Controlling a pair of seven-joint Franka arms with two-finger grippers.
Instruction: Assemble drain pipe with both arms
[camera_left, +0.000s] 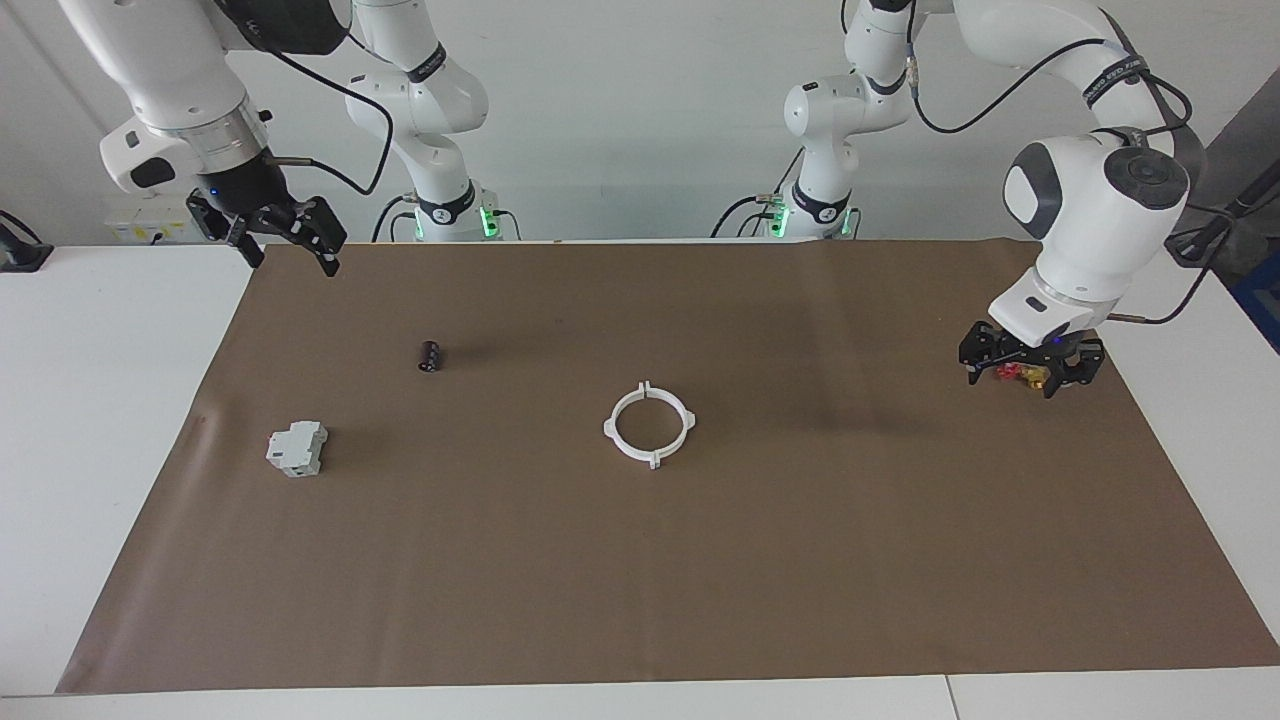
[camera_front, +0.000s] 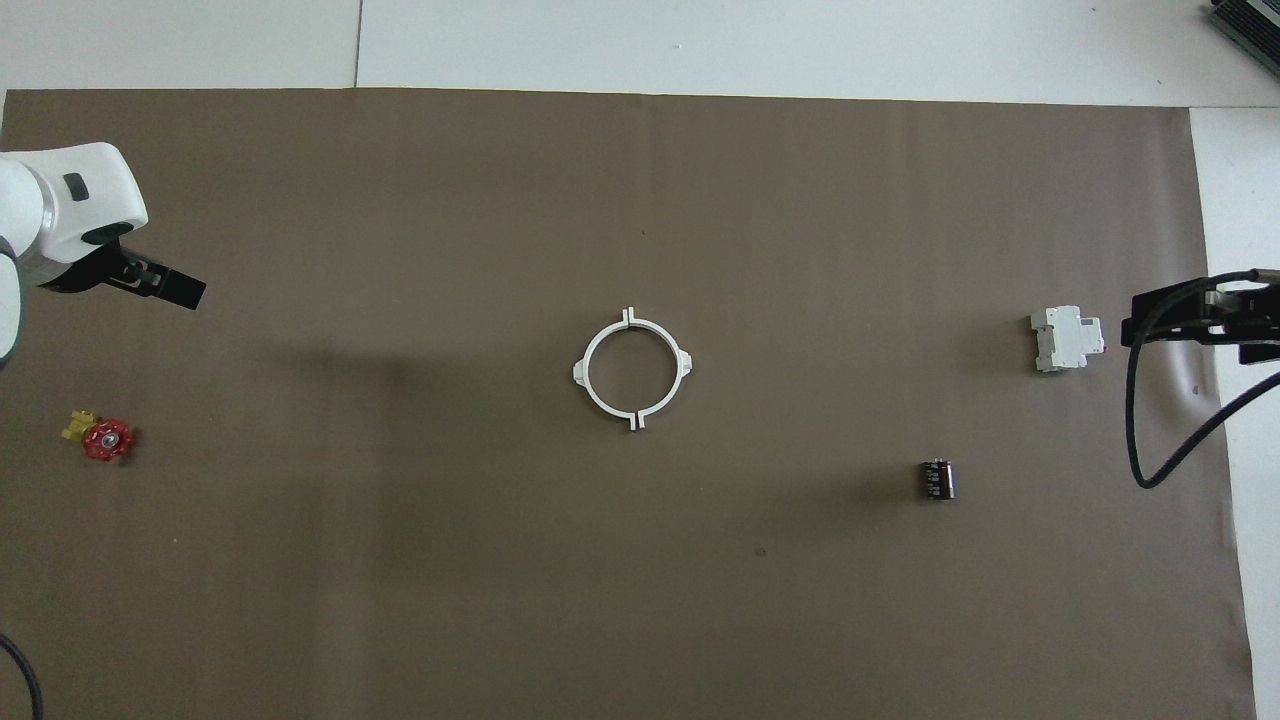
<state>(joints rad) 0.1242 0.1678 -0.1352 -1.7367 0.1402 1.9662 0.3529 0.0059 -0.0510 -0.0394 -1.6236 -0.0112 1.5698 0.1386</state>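
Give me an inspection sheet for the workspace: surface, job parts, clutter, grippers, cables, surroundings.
Surface: brown mat on white table, lying flat.
Job's things: drain pipe mid-mat, both half-rings meeting as one ring, ungripped.
Clutter: grey block; dark cylinder; red-and-gold valve.
Grippers: left gripper open, over the valve area; right gripper open, raised over the mat's side.
Cables: black cable loops from the right wrist.
Surroundings: white wall; black stands and something blue at the edges.
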